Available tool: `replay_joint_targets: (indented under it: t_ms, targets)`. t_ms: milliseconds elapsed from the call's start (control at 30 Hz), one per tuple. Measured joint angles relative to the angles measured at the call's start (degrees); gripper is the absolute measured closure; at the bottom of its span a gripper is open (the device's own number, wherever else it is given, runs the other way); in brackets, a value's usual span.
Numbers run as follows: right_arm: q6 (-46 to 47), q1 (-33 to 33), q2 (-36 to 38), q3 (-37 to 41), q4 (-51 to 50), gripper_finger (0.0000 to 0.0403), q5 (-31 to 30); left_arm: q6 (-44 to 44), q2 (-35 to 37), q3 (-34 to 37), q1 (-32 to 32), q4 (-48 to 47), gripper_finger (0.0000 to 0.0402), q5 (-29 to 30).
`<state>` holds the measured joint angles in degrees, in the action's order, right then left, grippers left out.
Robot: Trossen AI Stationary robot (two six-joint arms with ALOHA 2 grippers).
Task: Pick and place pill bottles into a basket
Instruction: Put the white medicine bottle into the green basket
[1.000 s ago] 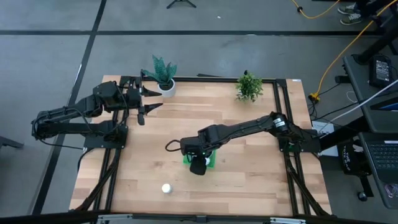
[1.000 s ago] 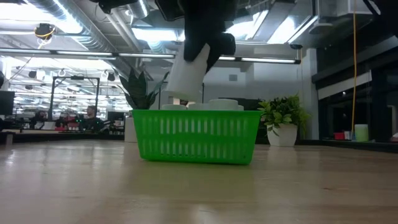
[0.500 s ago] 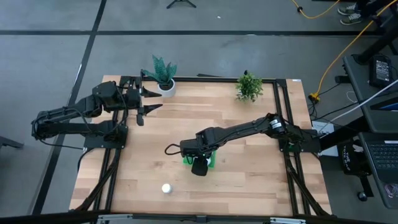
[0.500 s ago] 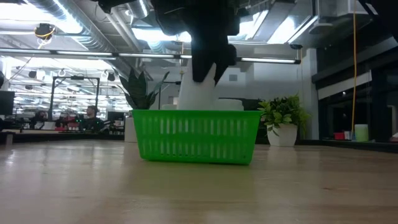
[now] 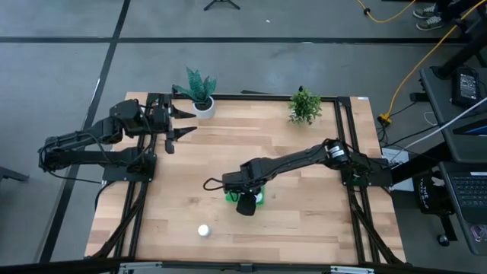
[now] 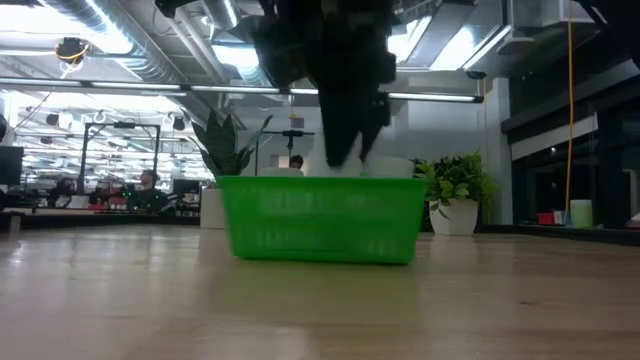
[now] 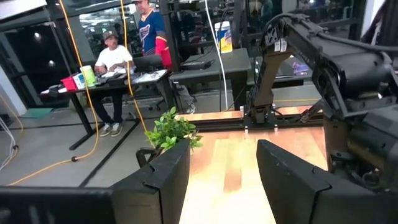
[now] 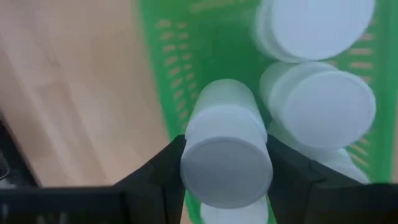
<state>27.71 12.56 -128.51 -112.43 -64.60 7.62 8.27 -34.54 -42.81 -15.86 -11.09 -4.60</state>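
The green basket (image 5: pixel 257 198) stands mid-table, mostly under my right gripper (image 5: pixel 245 201). It also shows in the low view (image 6: pixel 325 220) and the right wrist view (image 8: pixel 168 81). My right gripper (image 8: pixel 225 180) is shut on a white pill bottle (image 8: pixel 225 149) and is lowered into the basket beside other white bottles (image 8: pixel 323 106) standing in it. One more bottle (image 5: pixel 203 230) stands alone on the table near the front edge. My left gripper (image 5: pixel 181 122) waits open and empty at the far left, near the white plant pot. My right gripper pinches the pill bottle's upper end (image 8: pixel 227 165) between its two fingers (image 8: pixel 158 177), one on each side of the round wall. The fingers come from above, pointing down. The bottle hangs upright below them, inside the basket; whether its bottom touches the basket floor is hidden.
A white pot with a blue-green plant (image 5: pixel 201 95) stands at the far left by my left gripper. A small green plant (image 5: pixel 304 105) stands at the far right. Bare wood lies all around the basket. People sit at desks (image 7: pixel 115 59) beyond the table.
My right gripper has gone down with the bottle into the basket. The bottle hung tilted above the basket's rim a second ago; it now stands upright and is almost wholly behind the basket's wall in the low view.
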Motion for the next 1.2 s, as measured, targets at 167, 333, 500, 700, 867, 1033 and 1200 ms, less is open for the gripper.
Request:
replay_joint_targets:
  t_ms: [167, 333, 500, 700, 867, 1033, 1200]
  targets:
    - [0.5, 0.0, 0.0, 1.7, 0.9, 0.0237, 0.0, 0.0, 0.0, 0.0, 0.0, 0.0, 0.0222, 0.0]
    - [0.5, 0.0, 0.0, 2.2, 1.6, 0.0223, 0.1, 0.0, 0.0, 0.0, 0.0, 0.0, 0.0222, 0.0]
    - [0.5, 0.0, 0.0, 2.2, 1.6, 0.0182, 0.1, 0.5, 0.0, 0.0, 0.0, 0.0, 0.0222, 0.0]
    - [0.5, 0.0, 0.0, 2.2, 1.6, 0.0178, 1.3, 0.5, 0.0, 0.0, 0.0, -0.1, 0.0222, 0.0]
    - [0.5, 0.0, 0.0, 2.2, 1.6, 0.0184, 1.6, 0.5, 0.0, 0.0, 0.0, -0.1, 0.0222, 0.0]
    - [0.5, 0.0, 0.0, 0.2, 0.3, 0.0181, 1.6, 0.5, 0.0, 0.0, 0.0, -0.2, 0.0222, 0.0]
    - [0.2, 0.0, 0.0, -6.4, -2.6, 0.0180, -1.0, 1.3, 0.0, 0.0, 0.0, -0.2, 0.0222, 0.0]
